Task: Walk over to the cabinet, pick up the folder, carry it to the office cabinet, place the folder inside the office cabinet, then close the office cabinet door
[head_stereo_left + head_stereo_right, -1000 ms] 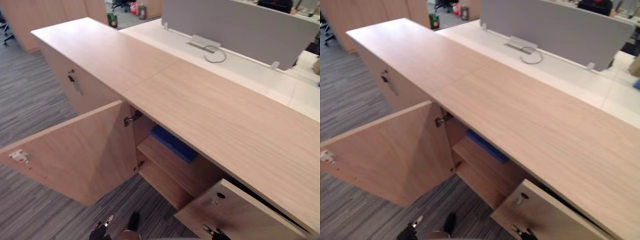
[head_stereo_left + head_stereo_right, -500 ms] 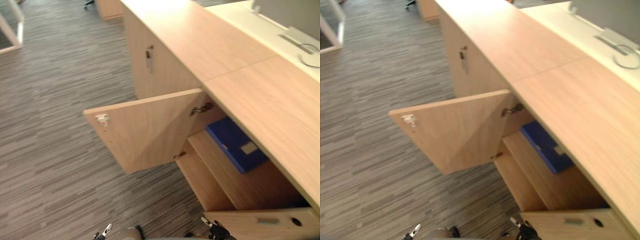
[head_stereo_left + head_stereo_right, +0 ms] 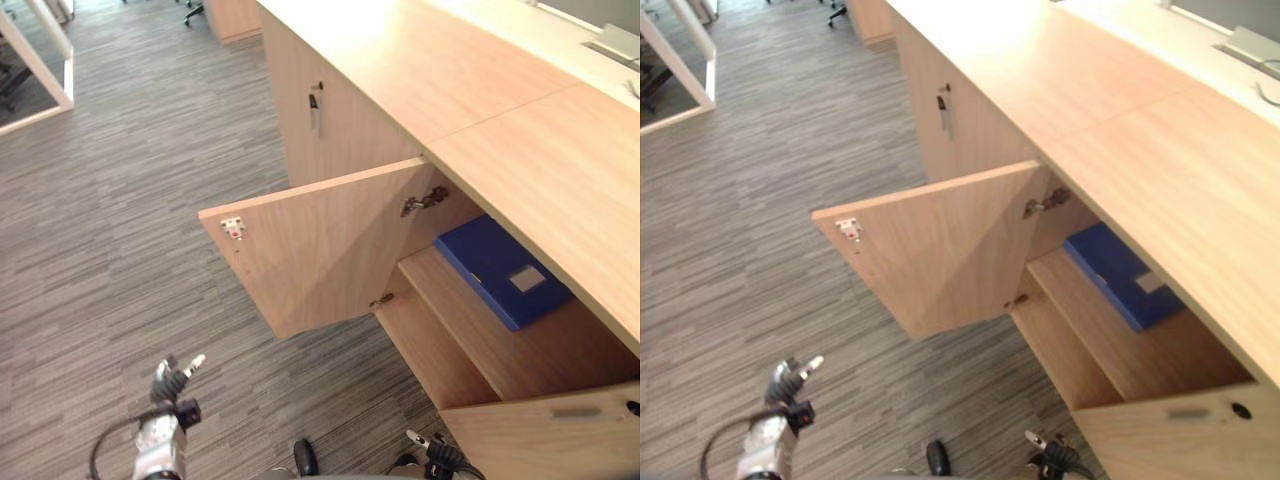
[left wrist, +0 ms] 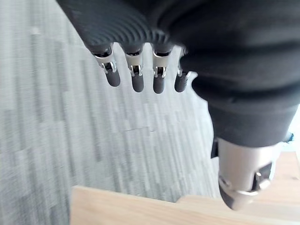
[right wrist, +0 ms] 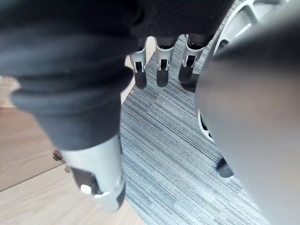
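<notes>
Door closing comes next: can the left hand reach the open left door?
Probably yes: the open left hand hangs low in front of the door, with nothing between them.

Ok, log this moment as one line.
folder: on shelf in office cabinet | door: open | left hand: open, empty | right hand: open, empty

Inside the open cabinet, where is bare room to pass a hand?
Bare: the shelf strip in front of the blue folder, the lower compartment beneath it, and the gap between the left door and right door. Crowded: the shelf's back, where the folder lies.
</notes>
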Controlling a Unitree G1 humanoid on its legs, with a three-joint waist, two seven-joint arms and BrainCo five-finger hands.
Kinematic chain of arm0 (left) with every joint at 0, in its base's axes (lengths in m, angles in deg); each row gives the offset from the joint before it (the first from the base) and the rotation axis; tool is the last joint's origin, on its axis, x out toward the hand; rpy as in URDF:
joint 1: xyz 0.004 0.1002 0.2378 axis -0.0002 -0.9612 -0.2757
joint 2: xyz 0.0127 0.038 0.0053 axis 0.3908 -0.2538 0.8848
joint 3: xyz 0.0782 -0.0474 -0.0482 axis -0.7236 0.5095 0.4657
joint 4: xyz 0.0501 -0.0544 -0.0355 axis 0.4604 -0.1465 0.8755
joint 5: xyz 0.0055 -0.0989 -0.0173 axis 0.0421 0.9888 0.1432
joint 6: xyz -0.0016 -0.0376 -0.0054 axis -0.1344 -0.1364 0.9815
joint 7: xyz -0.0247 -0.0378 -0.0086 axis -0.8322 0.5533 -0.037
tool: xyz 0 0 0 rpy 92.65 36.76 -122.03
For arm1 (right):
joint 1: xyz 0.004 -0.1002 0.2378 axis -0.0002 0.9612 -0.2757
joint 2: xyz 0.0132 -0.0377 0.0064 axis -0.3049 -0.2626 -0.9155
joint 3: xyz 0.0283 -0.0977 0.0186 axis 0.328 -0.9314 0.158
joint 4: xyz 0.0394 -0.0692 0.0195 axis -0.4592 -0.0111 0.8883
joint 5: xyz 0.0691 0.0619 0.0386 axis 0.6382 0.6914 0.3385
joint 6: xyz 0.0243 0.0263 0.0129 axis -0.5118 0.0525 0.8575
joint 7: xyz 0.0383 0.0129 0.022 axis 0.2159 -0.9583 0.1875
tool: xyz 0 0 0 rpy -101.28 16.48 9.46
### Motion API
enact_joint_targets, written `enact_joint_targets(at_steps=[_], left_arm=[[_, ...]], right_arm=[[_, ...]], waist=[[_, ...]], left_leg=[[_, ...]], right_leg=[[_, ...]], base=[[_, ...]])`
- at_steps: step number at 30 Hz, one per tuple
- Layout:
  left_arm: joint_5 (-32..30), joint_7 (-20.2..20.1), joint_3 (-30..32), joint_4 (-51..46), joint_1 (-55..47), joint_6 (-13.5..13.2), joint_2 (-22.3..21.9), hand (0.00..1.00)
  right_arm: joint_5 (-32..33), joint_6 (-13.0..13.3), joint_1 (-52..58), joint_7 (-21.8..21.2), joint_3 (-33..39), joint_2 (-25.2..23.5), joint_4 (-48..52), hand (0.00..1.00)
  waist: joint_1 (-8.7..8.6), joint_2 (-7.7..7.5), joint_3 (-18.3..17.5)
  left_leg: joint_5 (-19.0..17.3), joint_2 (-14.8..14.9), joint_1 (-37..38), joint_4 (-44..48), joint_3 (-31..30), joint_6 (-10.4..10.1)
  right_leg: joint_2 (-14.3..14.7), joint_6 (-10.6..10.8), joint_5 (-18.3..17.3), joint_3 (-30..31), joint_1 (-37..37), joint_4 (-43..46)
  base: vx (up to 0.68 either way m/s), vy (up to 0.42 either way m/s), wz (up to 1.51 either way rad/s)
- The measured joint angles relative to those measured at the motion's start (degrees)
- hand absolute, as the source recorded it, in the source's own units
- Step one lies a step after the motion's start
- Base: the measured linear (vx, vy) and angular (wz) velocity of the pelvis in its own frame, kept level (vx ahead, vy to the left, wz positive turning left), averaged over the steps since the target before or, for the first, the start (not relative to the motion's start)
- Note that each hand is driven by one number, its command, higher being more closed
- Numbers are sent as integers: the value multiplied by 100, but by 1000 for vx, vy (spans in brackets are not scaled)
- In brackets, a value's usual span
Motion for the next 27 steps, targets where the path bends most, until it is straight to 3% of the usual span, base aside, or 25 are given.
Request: enact_joint_targets(at_steps=[6, 8, 10, 13, 16, 21, 27], left_arm=[[-1112, 297, -167, 169, 1258, 108, 1155, 0], [-1586, 458, -655, 703, 2091, 110, 1863, 0], [-1881, 494, -1233, 1048, 2693, 95, 2243, 0], [-2541, 477, -2050, 1605, 3314, 61, 2468, 0], [-2693, 550, -2521, 2110, 3526, 203, 2630, 0], [-2746, 417, -3459, 2125, 3525, 316, 2745, 0], [-2856, 205, -4749, 2110, 3513, 365, 2709, 0]], right_arm=[[57, 5, 167, -59, -96, 10, 196, 0], [151, 10, 288, -76, -94, 16, 262, 0], [253, 9, 428, -81, -83, 26, 263, 0], [291, 6, 674, -101, -76, 73, 250, 0], [484, 6, 818, -135, 102, -11, 240, 0], [498, 9, 867, -163, 392, -39, 126, 0], [469, -56, 896, -160, 769, -139, 26, 0]], waist=[[-118, -35, -31], [-180, -61, -81], [-240, -80, -120], [-399, -81, -138], [-409, -89, -138], [-331, -169, -117], [-246, -389, -105]], left_leg=[[82, 178, 36, 3, 204, -50], [95, 246, 69, 3, 282, -43], [99, 267, 72, 4, 332, -37], [98, 271, 94, 4, 461, -38], [94, 297, 97, 6, 665, -45], [83, 316, 185, 5, 736, -62], [75, 138, 183, -5, 811, -61]], right_leg=[[246, -41, 57, 169, -43, -170], [357, -87, 89, 293, -35, -263], [403, -101, 99, 340, -29, -279], [415, -119, 112, 470, -86, -274], [415, -128, 117, 694, -261, -208], [362, -141, 107, 761, -275, -51], [120, -106, 125, 898, -403, 140]], base=[[-77, -65, -20], [-63, -52, -24], [-33, -24, -19], [-37, 9, -20], [-53, 29, -31], [-56, 19, -6], [-59, 50, -2]])
